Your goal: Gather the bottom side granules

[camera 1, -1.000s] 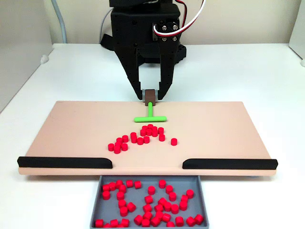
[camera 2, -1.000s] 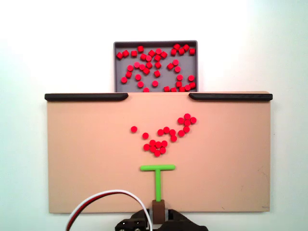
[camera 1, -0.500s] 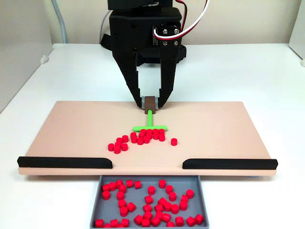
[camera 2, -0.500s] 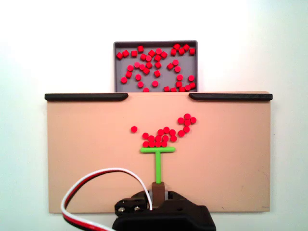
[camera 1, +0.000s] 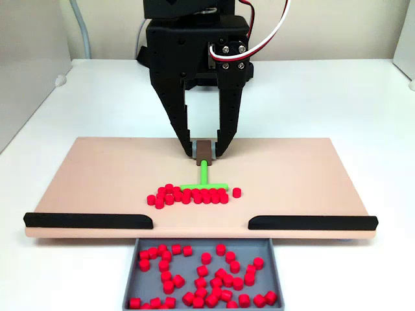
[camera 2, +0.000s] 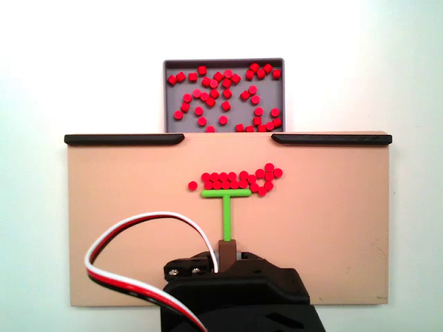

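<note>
The gripper (camera 1: 205,153) is clamped on the brown handle block (camera 1: 204,151) of the green T-bar (camera 2: 226,205), and over the last second it has driven the bar forward across the tan board (camera 2: 124,228) toward the edge with the two black rails (camera 2: 124,139). The granules (camera 2: 235,180), loosely scattered a second ago, are now partly packed in a tight row against the crossbar near the board's middle, one stray sitting just off one end and a loose cluster beyond the other. Judging by that, the sweep is working: the gap between the rails and the grey tray (camera 2: 169,97) lie straight ahead
</note>
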Controlling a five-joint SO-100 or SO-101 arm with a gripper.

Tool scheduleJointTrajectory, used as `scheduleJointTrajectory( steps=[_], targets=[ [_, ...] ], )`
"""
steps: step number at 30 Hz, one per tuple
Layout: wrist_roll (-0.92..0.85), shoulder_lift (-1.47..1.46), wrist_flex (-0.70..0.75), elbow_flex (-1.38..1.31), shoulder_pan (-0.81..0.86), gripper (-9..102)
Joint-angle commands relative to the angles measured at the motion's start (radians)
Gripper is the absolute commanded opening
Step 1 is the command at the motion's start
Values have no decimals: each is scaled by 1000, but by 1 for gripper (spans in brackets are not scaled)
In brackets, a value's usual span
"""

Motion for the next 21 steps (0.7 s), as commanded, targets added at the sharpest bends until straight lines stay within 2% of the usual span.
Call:
scheduleJointTrajectory(
  steps=[1,11,21],
  targets=[
    [12,-29,-9,-9,-5,0],
    [48,23,9,-32,-21,0],
    [71,107,169,-112,-40,0]
  ],
)
